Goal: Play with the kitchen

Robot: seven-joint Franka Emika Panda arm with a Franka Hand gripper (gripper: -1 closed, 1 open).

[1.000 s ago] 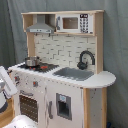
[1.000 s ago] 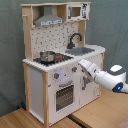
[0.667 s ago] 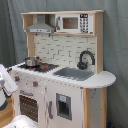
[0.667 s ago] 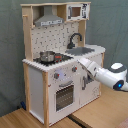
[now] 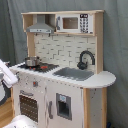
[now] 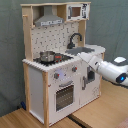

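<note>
Grey curtain backs kitchen (image 6: 55, 60); gripper (image 6: 80, 56) meets its counter edge.

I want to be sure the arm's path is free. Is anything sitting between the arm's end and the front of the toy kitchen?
Nothing visible does. In the second exterior view the arm reaches straight to the toy kitchen's front panel by the knobs, with only open air around it.

I see the kitchen (image 5: 60, 70) standing on the floor (image 6: 30, 119) in both exterior views. On its counter (image 5: 102, 79), a pot (image 5: 32, 61) sits on the stove (image 5: 44, 66) at the first exterior view's left; the sink (image 5: 74, 73) lies to the right, the faucet (image 5: 86, 59) behind it. The hood (image 5: 40, 25) hangs above the stove, the microwave (image 5: 74, 23) beside it. The oven door (image 6: 64, 95) sits below the knobs (image 6: 65, 73). My arm (image 6: 105, 69) reaches in from the second exterior view's right, near the front.
</note>
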